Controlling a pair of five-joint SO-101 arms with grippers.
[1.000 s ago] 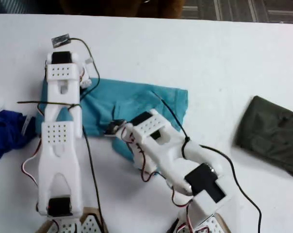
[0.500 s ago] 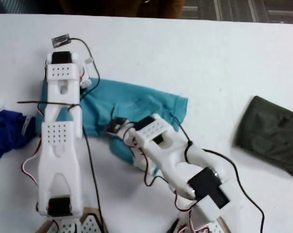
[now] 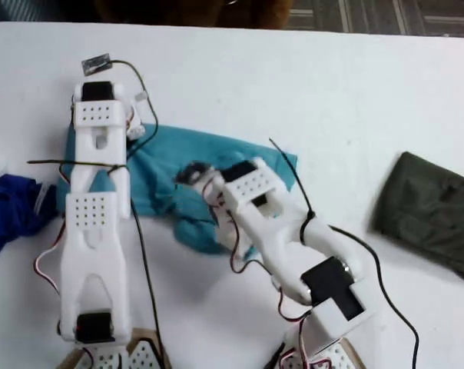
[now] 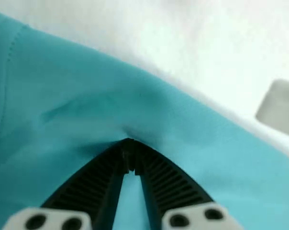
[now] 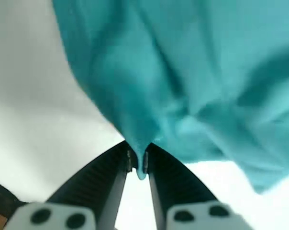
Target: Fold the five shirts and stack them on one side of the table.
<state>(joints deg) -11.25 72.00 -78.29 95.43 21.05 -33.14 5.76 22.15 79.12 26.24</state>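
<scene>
Right claw point(image 5: 137, 162): clenched on a bunched edge of the teal shirt point(image 3: 178, 157). Left claw point(image 4: 130, 154): clenched on a pucker of the same cloth. Rumpled beside the right claw, flat on desk point(image 3: 332, 92), long axis stretching from claw to claw.

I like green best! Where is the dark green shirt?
In the high view, the dark green shirt lies at the right side of the table, apart from the teal shirt in the middle.
</scene>
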